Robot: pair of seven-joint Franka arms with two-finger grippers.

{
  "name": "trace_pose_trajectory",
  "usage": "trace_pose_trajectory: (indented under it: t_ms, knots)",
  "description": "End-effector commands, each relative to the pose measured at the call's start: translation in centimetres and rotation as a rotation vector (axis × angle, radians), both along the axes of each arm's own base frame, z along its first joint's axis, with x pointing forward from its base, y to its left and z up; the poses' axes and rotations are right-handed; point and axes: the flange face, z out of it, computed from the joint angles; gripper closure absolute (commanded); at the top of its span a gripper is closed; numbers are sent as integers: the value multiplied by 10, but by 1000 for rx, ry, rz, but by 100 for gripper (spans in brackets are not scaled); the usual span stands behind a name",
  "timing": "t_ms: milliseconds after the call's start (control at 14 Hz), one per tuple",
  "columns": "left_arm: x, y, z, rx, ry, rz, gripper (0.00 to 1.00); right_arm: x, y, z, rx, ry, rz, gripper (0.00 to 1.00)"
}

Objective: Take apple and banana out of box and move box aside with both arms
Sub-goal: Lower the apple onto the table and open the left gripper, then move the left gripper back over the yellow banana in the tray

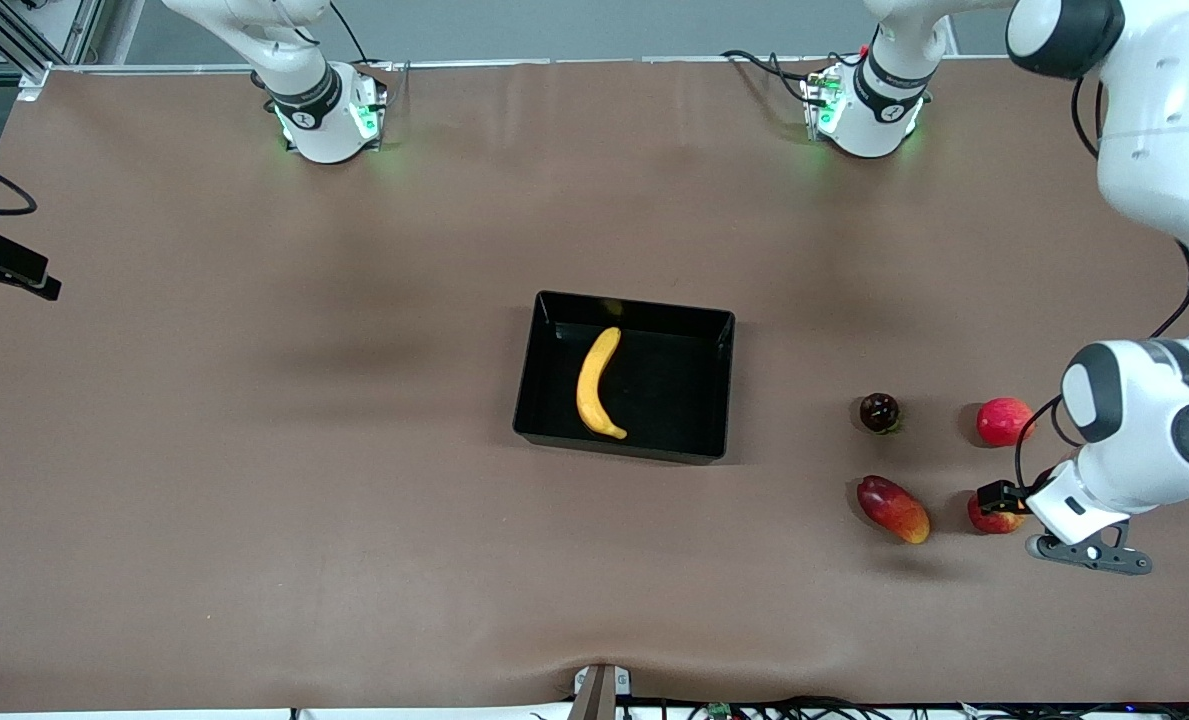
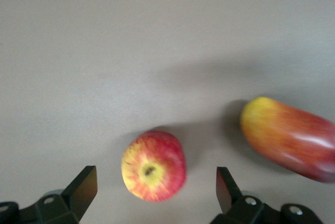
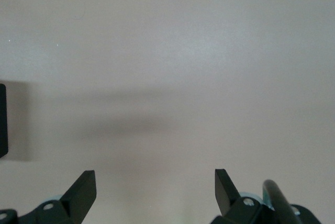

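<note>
The yellow banana [image 1: 597,383] lies in the black tray [image 1: 679,385] at the table's middle. The red apple with yellow streaks [image 1: 994,518] sits near the left arm's end, partly hidden by the left gripper [image 1: 997,503]. In the left wrist view the apple [image 2: 153,166] lies stem dimple up between the open fingers [image 2: 84,187] of the left gripper [image 2: 157,187], which hangs just above it without touching. The right gripper [image 3: 155,187] is open and empty over bare table, with the tray's edge [image 3: 2,119] at the side of its view. It is at the left edge of the front view.
A red-yellow mango [image 1: 893,509] lies beside the apple, toward the tray, and shows in the left wrist view [image 2: 290,137]. A plain pinkish-red fruit [image 1: 1004,421] and a dark round fruit [image 1: 879,411] sit farther from the front camera.
</note>
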Motion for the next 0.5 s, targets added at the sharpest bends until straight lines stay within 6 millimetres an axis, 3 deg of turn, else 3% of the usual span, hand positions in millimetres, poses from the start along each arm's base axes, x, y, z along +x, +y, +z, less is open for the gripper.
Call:
trace_pose_trajectory:
  t_ms: [0, 142, 285, 427]
  knots:
    - [-14, -39, 54, 2, 26, -52, 0, 0, 2, 2, -1, 1, -4, 0]
    - [-24, -74, 74, -20, 66, -26, 0, 0, 3, 2, -1, 1, -3, 0]
    - [-39, -120, 97, -41, 107, 42, 0, 0, 2, 2, -1, 1, -6, 0]
    - [-56, -174, 104, -64, 143, 91, 0, 0, 2, 2, -1, -1, -6, 0]
